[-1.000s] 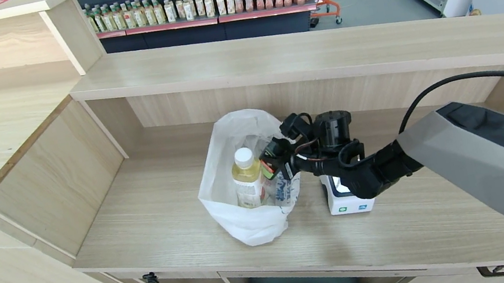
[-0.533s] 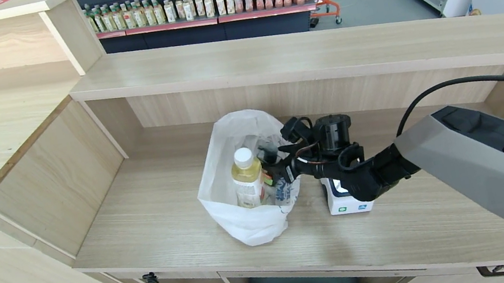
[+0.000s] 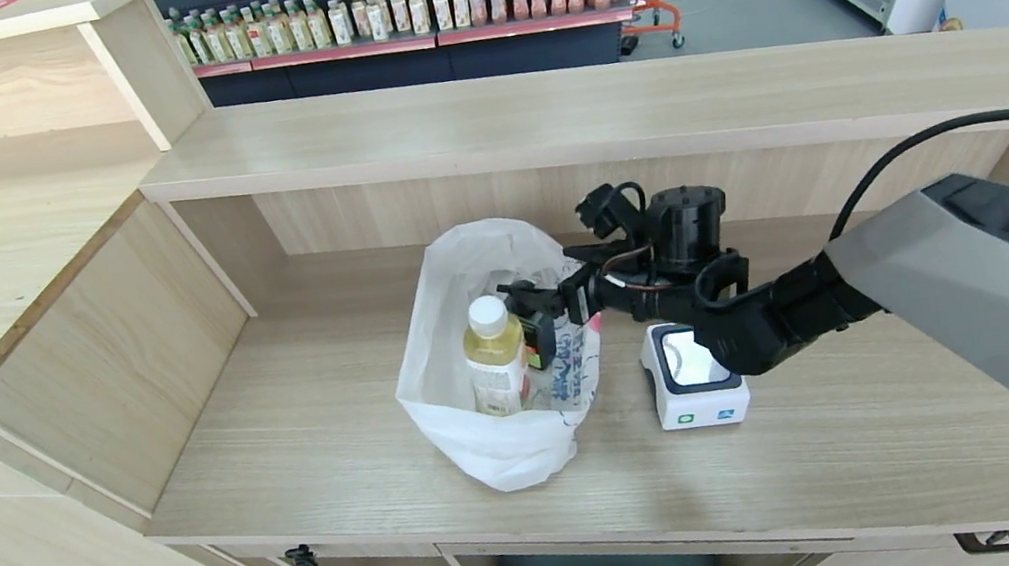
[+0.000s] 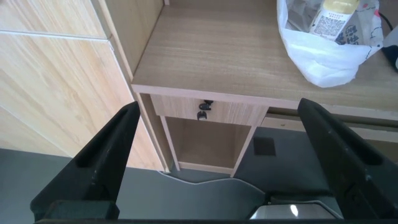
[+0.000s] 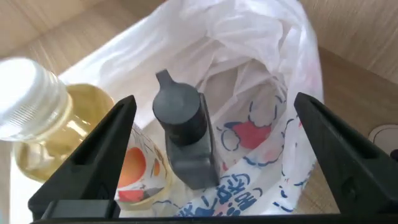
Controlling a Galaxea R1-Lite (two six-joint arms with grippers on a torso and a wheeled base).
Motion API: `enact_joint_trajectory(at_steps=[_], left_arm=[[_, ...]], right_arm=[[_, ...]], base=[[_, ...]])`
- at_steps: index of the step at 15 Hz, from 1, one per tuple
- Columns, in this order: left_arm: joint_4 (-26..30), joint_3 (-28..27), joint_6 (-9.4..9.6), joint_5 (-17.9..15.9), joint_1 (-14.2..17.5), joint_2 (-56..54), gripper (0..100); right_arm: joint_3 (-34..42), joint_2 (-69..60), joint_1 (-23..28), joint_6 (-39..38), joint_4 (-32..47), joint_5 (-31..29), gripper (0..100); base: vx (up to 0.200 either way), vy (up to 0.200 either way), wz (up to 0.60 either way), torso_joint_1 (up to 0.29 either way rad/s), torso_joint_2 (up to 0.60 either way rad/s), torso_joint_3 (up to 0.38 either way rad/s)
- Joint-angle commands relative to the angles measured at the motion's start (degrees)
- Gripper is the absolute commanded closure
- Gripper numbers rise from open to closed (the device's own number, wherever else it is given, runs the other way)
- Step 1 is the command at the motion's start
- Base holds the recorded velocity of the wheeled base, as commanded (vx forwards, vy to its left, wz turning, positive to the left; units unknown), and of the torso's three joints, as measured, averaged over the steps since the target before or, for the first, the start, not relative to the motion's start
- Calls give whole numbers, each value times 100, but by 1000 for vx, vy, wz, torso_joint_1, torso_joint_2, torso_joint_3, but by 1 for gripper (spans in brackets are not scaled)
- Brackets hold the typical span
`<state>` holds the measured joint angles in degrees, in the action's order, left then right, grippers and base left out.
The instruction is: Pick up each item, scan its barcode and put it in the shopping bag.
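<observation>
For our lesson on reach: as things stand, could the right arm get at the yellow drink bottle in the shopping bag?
Probably yes. The right gripper hangs open over the open shopping bag, beside the upright yellow drink bottle; a dark-capped bottle alongside may crowd its fingers.

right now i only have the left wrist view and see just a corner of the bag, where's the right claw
Observer: The right claw hovers at the mouth of the shopping bag.
Operator: is it holding anything
Observer: No, it is open and empty. A dark-capped item sits in the bag below it, beside a white-capped bottle.
Operator: and the scanner
Observer: The scanner stands on the counter, on the robot's right of the bag.
</observation>
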<state>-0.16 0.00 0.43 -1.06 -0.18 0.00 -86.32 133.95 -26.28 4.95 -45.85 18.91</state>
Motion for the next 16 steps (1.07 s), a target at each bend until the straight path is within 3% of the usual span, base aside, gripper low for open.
enact_joint_trajectory(at_steps=[1, 3, 6, 12, 16], left_arm=[[-2, 0, -8, 1, 1, 9, 0], [-2, 0, -16, 1, 1, 9, 0], [-2, 0, -8, 1, 1, 9, 0], [-2, 0, -8, 1, 1, 9, 0], [-2, 0, -43, 1, 1, 9, 0]], right_arm=[[63, -976, -35, -407, 384, 25, 0], [335, -1609, 18, -556, 595, -1, 0], [1531, -2857, 431, -618, 779, -98, 0], [3816, -4474, 2417, -548, 779, -203, 0], [5196, -5450, 3015, -565, 762, -203, 0]], base=[[0, 0, 0, 0, 0, 0], [0, 0, 0, 0, 0, 0], [0, 0, 0, 0, 0, 0], [0, 0, 0, 0, 0, 0], [0, 0, 0, 0, 0, 0]])
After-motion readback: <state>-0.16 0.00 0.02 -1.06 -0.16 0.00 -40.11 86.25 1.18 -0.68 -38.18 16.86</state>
